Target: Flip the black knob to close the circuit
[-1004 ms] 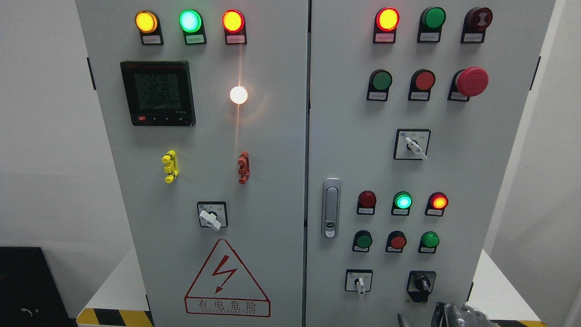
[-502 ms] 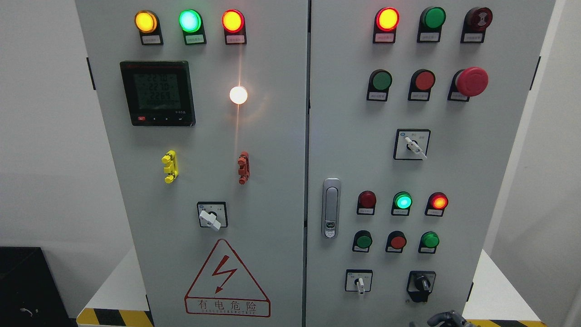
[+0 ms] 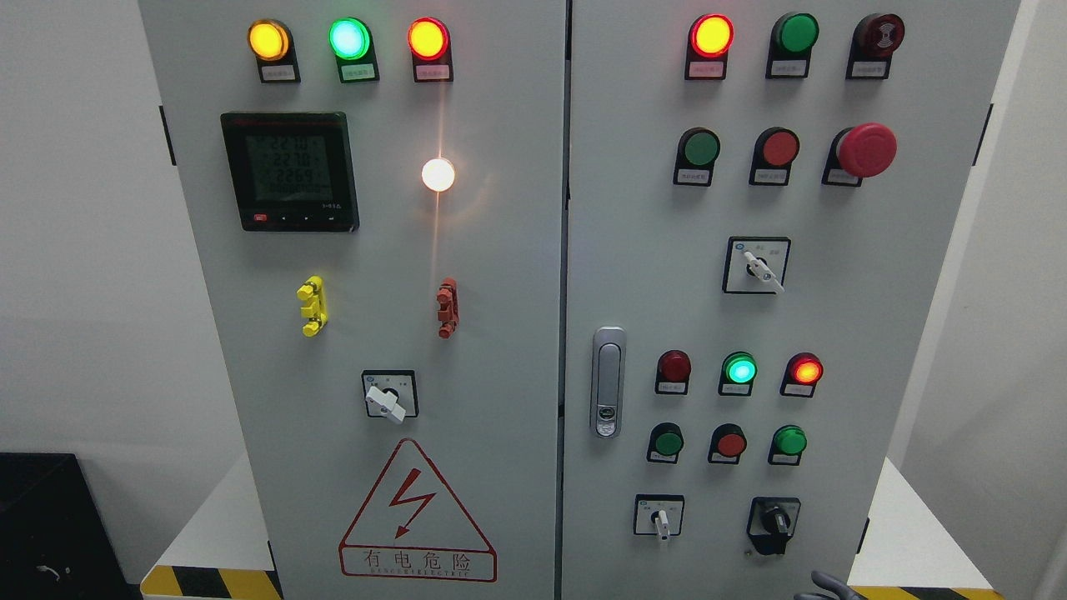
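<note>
Only a sliver of the right hand [image 3: 825,586] in view at the bottom edge; dark grey, curved, finger-like shapes; smooth, faintly glossy surface with a paler highlight along the upper edge; screws, cables, markings not discernible.

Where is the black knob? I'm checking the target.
Head view: black knob sits low on the right door, right of the white selector switch, below the green button.

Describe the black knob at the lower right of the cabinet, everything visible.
The black knob is a small rotary selector, glossy plastic by its look, on a black surround with a rounded lower tab. A pale stripe along its grip stands roughly upright. It sits on the right door's bottom row, right of a white-handled switch. Nothing touches it.
</note>
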`<action>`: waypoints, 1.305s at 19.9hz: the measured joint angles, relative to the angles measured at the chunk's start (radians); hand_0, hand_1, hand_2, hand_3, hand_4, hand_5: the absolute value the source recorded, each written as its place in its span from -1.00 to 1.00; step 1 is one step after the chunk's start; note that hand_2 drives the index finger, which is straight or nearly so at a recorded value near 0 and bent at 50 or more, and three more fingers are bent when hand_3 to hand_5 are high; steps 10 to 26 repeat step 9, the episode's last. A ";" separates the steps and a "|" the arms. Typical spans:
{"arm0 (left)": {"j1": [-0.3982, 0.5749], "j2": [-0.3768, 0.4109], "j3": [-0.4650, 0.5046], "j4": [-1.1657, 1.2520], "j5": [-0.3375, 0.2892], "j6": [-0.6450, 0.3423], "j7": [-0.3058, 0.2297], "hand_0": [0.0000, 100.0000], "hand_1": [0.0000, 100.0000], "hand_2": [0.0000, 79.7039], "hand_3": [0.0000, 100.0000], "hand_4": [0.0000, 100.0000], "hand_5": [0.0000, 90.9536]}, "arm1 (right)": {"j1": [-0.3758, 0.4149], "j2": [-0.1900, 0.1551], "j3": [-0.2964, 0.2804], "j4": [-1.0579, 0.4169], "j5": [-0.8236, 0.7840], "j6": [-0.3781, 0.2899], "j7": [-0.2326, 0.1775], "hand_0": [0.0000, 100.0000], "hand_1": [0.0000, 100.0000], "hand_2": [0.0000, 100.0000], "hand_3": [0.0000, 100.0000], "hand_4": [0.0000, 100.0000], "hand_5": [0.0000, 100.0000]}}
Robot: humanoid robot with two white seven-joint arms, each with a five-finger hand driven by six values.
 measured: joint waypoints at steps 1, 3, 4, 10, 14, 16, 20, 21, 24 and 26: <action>0.000 0.000 0.000 0.000 0.000 0.000 0.000 -0.76 0.11 -1.00 -1.00 -1.00 -1.00 | 0.013 0.000 0.001 -0.004 -0.025 -0.015 0.008 -1.00 -0.93 -0.87 -0.62 -0.68 -0.85; 0.000 0.000 0.000 0.000 0.000 0.000 0.000 -0.76 0.11 -1.00 -1.00 -1.00 -1.00 | 0.034 -0.001 0.003 -0.010 -0.062 -0.041 0.028 -1.00 -0.95 -0.94 -0.69 -0.76 -0.94; 0.000 0.000 0.000 0.000 0.000 0.000 0.000 -0.76 0.11 -1.00 -1.00 -1.00 -1.00 | 0.044 -0.001 0.006 -0.012 -0.076 -0.053 0.036 -1.00 -0.95 -0.94 -0.70 -0.76 -0.96; 0.000 0.000 0.000 0.000 0.000 0.000 0.001 -0.76 0.11 -1.00 -1.00 -1.00 -1.00 | 0.081 -0.001 0.024 -0.022 -0.119 -0.082 0.074 -1.00 -0.97 -0.98 -0.78 -0.85 -1.00; 0.000 0.000 0.000 0.000 0.000 0.000 0.001 -0.76 0.11 -1.00 -1.00 -1.00 -1.00 | 0.081 -0.001 0.024 -0.022 -0.119 -0.082 0.074 -1.00 -0.97 -0.98 -0.78 -0.85 -1.00; 0.000 0.000 0.000 0.000 0.000 0.000 0.001 -0.76 0.11 -1.00 -1.00 -1.00 -1.00 | 0.081 -0.001 0.024 -0.022 -0.119 -0.082 0.074 -1.00 -0.97 -0.98 -0.78 -0.85 -1.00; 0.000 0.000 0.000 0.000 0.000 0.000 0.001 -0.76 0.11 -1.00 -1.00 -1.00 -1.00 | 0.081 -0.001 0.024 -0.022 -0.119 -0.082 0.074 -1.00 -0.97 -0.98 -0.78 -0.85 -1.00; 0.000 0.000 0.000 0.000 0.000 0.000 0.001 -0.76 0.11 -1.00 -1.00 -1.00 -1.00 | 0.081 -0.001 0.024 -0.022 -0.119 -0.082 0.074 -1.00 -0.97 -0.98 -0.78 -0.85 -1.00; 0.000 0.000 0.000 0.000 0.000 0.000 0.001 -0.76 0.11 -1.00 -1.00 -1.00 -1.00 | 0.081 -0.001 0.024 -0.022 -0.119 -0.082 0.074 -1.00 -0.97 -0.98 -0.78 -0.85 -1.00; 0.000 0.000 0.000 0.000 0.000 0.000 0.001 -0.76 0.11 -1.00 -1.00 -1.00 -1.00 | 0.081 -0.001 0.024 -0.022 -0.119 -0.082 0.074 -1.00 -0.97 -0.98 -0.78 -0.85 -1.00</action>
